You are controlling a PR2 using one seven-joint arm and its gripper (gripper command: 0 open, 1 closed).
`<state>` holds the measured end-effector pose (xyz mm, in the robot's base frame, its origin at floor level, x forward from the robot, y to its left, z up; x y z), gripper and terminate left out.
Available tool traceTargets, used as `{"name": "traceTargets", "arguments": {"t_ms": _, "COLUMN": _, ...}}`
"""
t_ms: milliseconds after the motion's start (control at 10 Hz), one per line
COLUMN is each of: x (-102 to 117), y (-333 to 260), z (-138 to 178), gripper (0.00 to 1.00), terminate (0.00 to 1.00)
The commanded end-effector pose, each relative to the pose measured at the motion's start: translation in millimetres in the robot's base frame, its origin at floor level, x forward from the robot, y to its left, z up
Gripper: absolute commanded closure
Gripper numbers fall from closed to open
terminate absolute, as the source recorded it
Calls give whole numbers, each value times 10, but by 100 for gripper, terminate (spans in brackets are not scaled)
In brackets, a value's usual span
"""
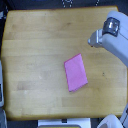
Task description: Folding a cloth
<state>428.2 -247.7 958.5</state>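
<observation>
The cloth (75, 72) is a small bright pink rectangle lying flat on the wooden tabletop (35, 50), a little to the exterior view's right of the middle and turned slightly off square. The grey-white robot arm (111, 37) reaches in from the exterior view's upper right, above and to the right of the cloth and apart from it. Its end is blurred and I cannot make out the gripper fingers or whether they are open or shut.
The wooden table has rounded corners and its edges show on all sides. A white robot part (111, 122) sits at the bottom right, and pale shapes lie along the left edge (2, 90) and bottom edge (65, 123).
</observation>
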Motion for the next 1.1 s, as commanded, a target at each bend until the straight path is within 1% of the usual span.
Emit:
{"name": "traceTargets", "arguments": {"t_ms": 0, "x": -355, "y": -1214, "z": 526, "gripper": 0, "terminate": 0}}
{"name": "traceTargets", "arguments": {"t_ms": 300, "x": -133, "y": -1426, "z": 646, "gripper": 0, "terminate": 0}}
{"name": "traceTargets", "arguments": {"t_ms": 500, "x": -28, "y": -1609, "z": 670, "gripper": 0, "terminate": 0}}
{"name": "traceTargets", "arguments": {"t_ms": 800, "x": 35, "y": -1859, "z": 641, "gripper": 0, "terminate": 0}}
{"name": "traceTargets", "arguments": {"t_ms": 900, "x": 89, "y": -1974, "z": 589, "gripper": 0, "terminate": 0}}
{"name": "traceTargets", "arguments": {"t_ms": 1000, "x": 102, "y": -2011, "z": 567, "gripper": 0, "terminate": 100}}
